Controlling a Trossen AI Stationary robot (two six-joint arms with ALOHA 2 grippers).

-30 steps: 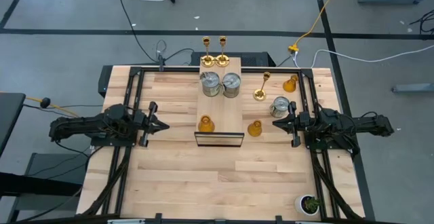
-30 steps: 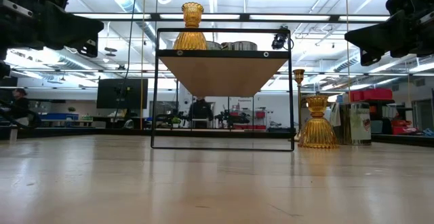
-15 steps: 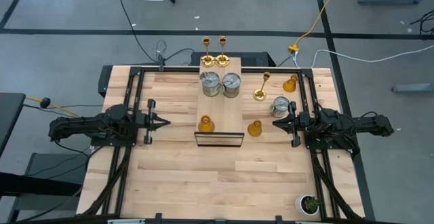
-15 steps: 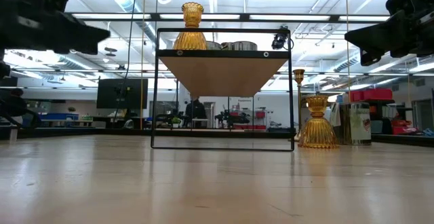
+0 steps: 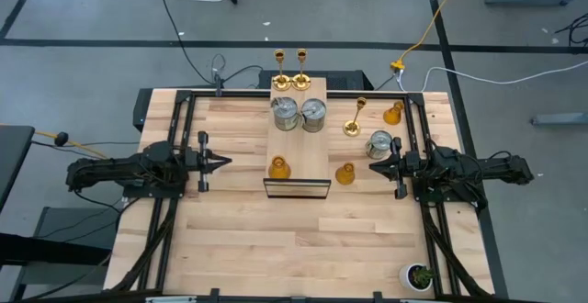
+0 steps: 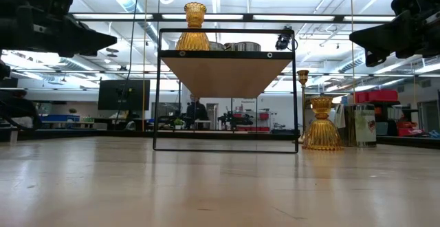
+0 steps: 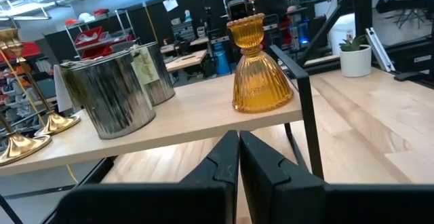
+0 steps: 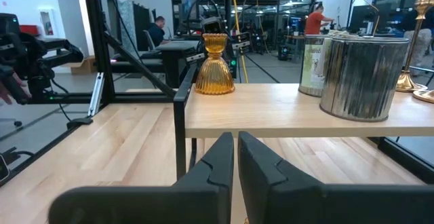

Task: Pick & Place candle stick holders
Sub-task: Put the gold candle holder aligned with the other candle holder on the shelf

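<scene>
A black-framed wooden stand (image 5: 312, 149) stands mid-table. On it rest two gold candlesticks (image 5: 290, 70), two silver cans (image 5: 299, 114) and one amber holder (image 5: 278, 167). On the table to its right stand a gold candlestick (image 5: 355, 119), two amber holders (image 5: 345, 173) (image 5: 393, 113) and a silver can (image 5: 378, 144). My left gripper (image 5: 226, 162) is shut and empty, left of the stand, pointing at it. My right gripper (image 5: 372, 166) is shut and empty, right of the stand, beside the silver can. The left wrist view shows the stand's amber holder (image 7: 260, 68) ahead.
A small green potted plant (image 5: 420, 275) stands at the table's near right corner. Black rails (image 5: 184, 119) run along the table's left, right and far sides. Bare wood lies in front of the stand (image 6: 227, 186).
My left gripper has turned a little about its wrist and edged toward the table's far side, staying shut. My right gripper and all the holders have kept still.
</scene>
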